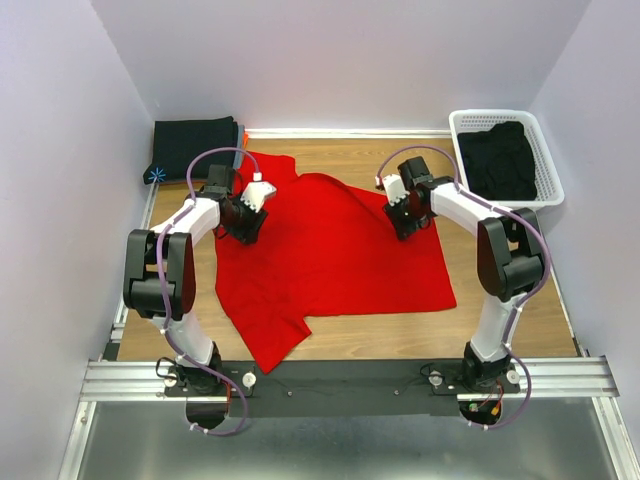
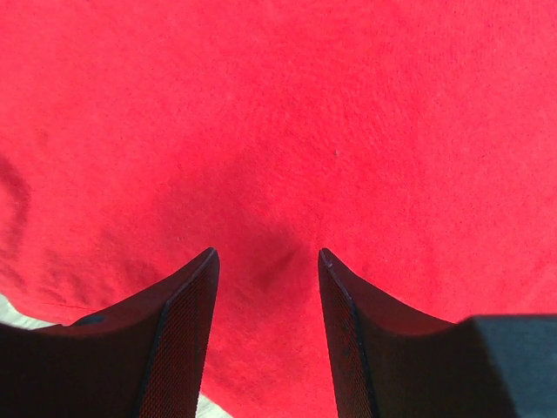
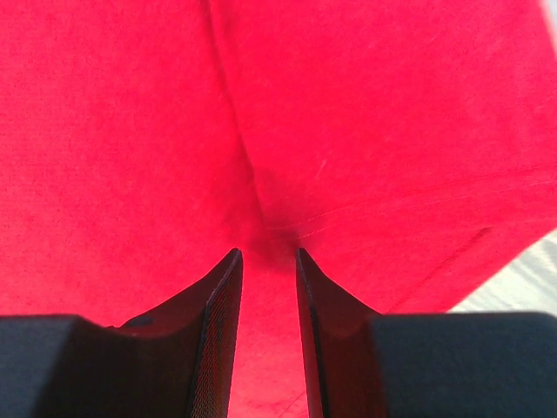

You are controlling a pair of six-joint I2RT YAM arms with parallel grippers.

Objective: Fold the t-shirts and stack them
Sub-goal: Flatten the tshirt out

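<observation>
**Overhead and wrist views: preparing a fold.** The white basket (image 1: 492, 114) at the far right corner serves as the reference. It holds black t-shirts (image 1: 500, 160) in a loose heap, which appear still to need folding. The red t-shirt (image 1: 330, 260) lies spread on the tabletop (image 1: 500, 300), just beside the basket on its left and nearer the arm bases, and one sleeve trails toward the bases. A folded black t-shirt stack (image 1: 195, 148) sits at the far corner opposite the basket. It is kept clear of the working area, probably so that finished shirts can be added to it.

The right gripper (image 1: 406, 218) is down on the shirt edge closest to the basket. Its fingers (image 3: 218, 331) stand only narrowly apart, and a crease of red cloth runs into the gap. The cloth is not actually clamped yet.

The left gripper (image 1: 247, 222) presses on the side of the shirt farthest from the basket. Its fingers (image 2: 187, 331) are clearly apart, with a small pucker of cloth between the tips. Holding both sides at matching positions would let the arms lift one straight fold line together.
</observation>
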